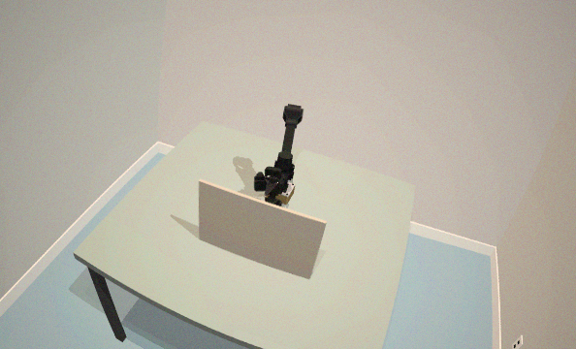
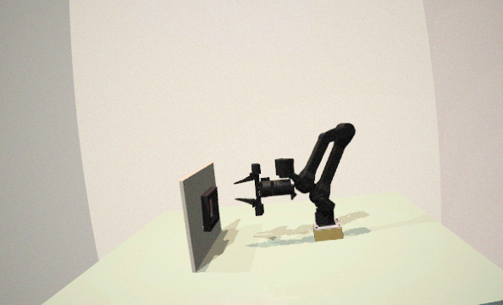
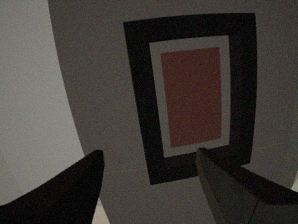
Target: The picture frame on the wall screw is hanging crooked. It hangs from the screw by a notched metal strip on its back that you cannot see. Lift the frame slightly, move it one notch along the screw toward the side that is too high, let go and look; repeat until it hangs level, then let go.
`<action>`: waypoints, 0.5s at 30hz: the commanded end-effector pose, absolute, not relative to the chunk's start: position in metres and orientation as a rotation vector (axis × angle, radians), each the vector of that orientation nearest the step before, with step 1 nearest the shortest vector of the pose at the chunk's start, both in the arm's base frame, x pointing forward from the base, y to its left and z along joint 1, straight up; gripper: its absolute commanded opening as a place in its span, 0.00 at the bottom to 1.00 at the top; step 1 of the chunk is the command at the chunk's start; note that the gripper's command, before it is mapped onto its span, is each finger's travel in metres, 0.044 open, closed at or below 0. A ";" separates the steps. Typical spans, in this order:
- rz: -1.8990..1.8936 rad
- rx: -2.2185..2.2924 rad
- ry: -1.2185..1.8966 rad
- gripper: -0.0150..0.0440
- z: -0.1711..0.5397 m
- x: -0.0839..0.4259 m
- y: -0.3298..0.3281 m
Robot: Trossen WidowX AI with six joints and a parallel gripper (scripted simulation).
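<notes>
The black picture frame (image 2: 206, 212) (image 3: 148, 110) with a pale mat and red picture hangs on the room-side face of the upright board. The wrist view looks rolled, so the frame shows there taller than wide. Its edges slant a little there; whether it hangs quite level I cannot tell. The screw and notched strip are hidden behind it. My gripper (image 2: 234, 191) (image 3: 150, 156) is open and empty. Its fingers, one above the other in the exterior view, point at the board from a short distance and do not touch the frame. The board hides the fingertips in the top view.
The upright grey board (image 1: 259, 233) (image 2: 196, 241) (image 3: 90, 75) stands on the pale table (image 1: 356, 262) (image 2: 362, 271). The arm's yellowish base block (image 1: 286, 195) (image 2: 328, 234) is on the table behind the gripper. Shadows of the arm and board fall on the table.
</notes>
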State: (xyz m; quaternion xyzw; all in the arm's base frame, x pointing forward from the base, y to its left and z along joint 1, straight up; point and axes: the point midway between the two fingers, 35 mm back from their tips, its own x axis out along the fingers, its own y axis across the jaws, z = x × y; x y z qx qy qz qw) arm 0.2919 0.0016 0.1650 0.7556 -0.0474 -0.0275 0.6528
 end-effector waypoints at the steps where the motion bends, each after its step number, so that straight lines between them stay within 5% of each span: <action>1: -0.063 1.715 -0.108 0.69 0.166 0.292 0.002; 15: -0.106 1.720 -0.111 0.69 0.199 0.240 0.016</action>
